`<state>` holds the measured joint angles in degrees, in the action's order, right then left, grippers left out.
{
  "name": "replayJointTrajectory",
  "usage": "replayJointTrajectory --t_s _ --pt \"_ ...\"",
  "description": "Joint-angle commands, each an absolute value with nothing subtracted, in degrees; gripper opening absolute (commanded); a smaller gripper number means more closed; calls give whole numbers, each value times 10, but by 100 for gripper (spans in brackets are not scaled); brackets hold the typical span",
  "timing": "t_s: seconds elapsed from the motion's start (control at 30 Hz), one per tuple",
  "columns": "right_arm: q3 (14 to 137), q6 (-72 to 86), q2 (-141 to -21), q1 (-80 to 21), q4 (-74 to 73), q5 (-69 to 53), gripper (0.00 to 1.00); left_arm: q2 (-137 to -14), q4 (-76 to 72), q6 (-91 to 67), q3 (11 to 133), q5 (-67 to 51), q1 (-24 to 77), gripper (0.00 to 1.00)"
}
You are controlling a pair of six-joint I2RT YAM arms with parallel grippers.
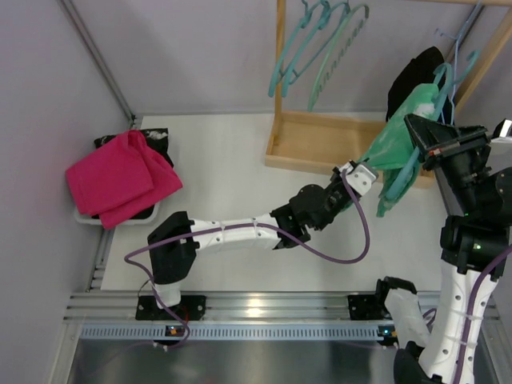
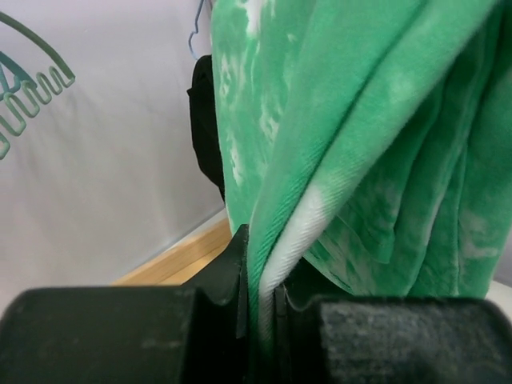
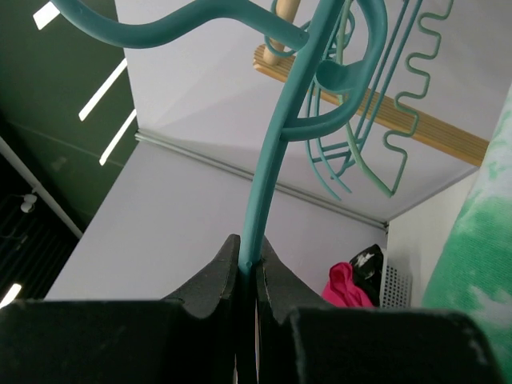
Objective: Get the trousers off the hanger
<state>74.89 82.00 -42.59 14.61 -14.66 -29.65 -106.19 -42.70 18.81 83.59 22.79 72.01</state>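
Cloth (image 1: 120, 178): pink, heaped far left, well apart from the arms.
Left arm (image 1: 240, 234): stretched well above the surface (image 1: 232, 152), reaching right.
Left gripper (image 1: 358, 174): pinching the trousers' (image 1: 398, 144) lower edge.
Trousers: draped on hanger (image 3: 272, 160), at the rack's (image 1: 320, 144) right end.
Right gripper (image 3: 248, 260): raised, clamped on hanger stem.

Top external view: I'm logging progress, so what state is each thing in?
trousers: hanging on the hanger, edge pinched.
hanger: gripped, trousers on it.
left gripper: shut on trousers.
right gripper: shut on hanger.
magenta cloth: heaped on a basket.
black garment: hanging by the wooden rack.
spare hangers: hanging on the rack.
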Motion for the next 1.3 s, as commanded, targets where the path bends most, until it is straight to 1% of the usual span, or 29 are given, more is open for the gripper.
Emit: replayJointTrajectory --t_s 0.0,0.17,0.43,0.63,0.77,0.97,1.1,1.27 --pt "716 787 -408 136 -62 -320 0 -995 -446 199 865 250 713 0" --pt "625 737 -393 135 -76 -341 0 -943 -402 199 883 261 708 0" --pt "514 636 -365 135 -104 -357 0 -910 -321 172 971 272 695 0" --pt "470 566 -357 136 -136 -341 0 -896 -279 165 1037 278 693 0" --pt "442 531 -353 135 -149 -331 0 -899 -242 161 1116 280 689 0" --pt "394 484 -357 135 -162 -323 0 -898 -221 181 1190 288 688 0" --pt "367 452 -360 136 -160 -319 0 -892 -221 200 1218 297 686 0" --pt "366 425 -360 135 -162 -316 0 -881 -221 216 1243 315 680 0"
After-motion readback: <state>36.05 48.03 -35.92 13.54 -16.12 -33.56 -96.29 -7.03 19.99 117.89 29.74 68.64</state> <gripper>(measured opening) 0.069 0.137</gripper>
